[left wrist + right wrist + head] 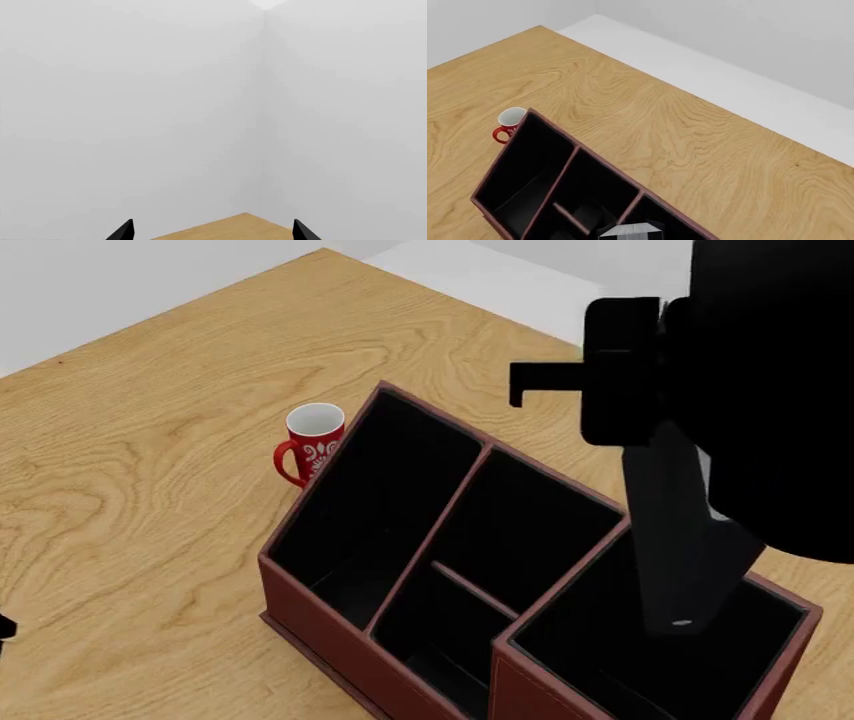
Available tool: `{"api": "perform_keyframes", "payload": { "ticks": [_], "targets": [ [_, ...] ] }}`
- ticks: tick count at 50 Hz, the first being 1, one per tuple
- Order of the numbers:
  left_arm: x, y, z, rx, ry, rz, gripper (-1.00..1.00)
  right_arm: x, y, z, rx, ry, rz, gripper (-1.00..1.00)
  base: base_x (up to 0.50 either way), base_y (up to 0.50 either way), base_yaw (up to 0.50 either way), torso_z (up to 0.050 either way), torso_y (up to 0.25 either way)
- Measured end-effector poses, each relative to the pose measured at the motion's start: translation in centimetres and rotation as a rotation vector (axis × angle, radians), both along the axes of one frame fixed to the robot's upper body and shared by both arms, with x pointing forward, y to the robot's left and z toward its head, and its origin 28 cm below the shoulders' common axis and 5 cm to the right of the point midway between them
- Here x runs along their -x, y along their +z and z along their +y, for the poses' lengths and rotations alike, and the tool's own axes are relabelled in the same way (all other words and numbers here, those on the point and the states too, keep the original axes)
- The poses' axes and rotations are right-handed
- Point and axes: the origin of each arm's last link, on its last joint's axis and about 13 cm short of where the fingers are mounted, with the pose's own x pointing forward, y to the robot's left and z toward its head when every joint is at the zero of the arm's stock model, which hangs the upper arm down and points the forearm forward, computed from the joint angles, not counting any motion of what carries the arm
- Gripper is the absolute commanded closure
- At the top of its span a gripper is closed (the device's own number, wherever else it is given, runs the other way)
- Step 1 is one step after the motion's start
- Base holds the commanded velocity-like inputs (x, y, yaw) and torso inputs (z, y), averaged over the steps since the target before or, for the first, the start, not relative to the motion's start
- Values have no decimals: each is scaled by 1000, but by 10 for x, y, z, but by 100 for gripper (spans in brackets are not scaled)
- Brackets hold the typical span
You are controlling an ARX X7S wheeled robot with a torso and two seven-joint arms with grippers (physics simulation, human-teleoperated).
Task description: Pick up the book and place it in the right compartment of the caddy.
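The reddish-brown caddy (315,618) with a black interior stands on the wooden table. My right gripper (650,405) is shut on the black book (681,540) and holds it upright, with its lower end inside the tall right compartment (617,665). In the right wrist view the book's white page edge (630,231) shows just above the caddy (499,156). My left gripper (213,235) is open and empty, pointing at a white wall over a table corner; only its fingertips (123,231) show.
A red and white mug (311,445) stands on the table against the caddy's far left corner; it also shows in the right wrist view (508,125). The long low compartment (367,510) and two small middle compartments hold nothing. The table's far edge borders a white floor.
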Motion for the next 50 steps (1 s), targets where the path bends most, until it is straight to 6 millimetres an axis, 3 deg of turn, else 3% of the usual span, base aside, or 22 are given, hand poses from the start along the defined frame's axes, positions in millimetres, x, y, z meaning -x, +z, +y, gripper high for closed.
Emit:
{"api": "perform_keyframes", "payload": {
  "ticks": [50],
  "targets": [
    [2, 2, 3, 10, 7, -6, -100, -4, -36, 1, 41, 4, 109, 100, 0, 0, 0, 0, 1]
  ]
}}
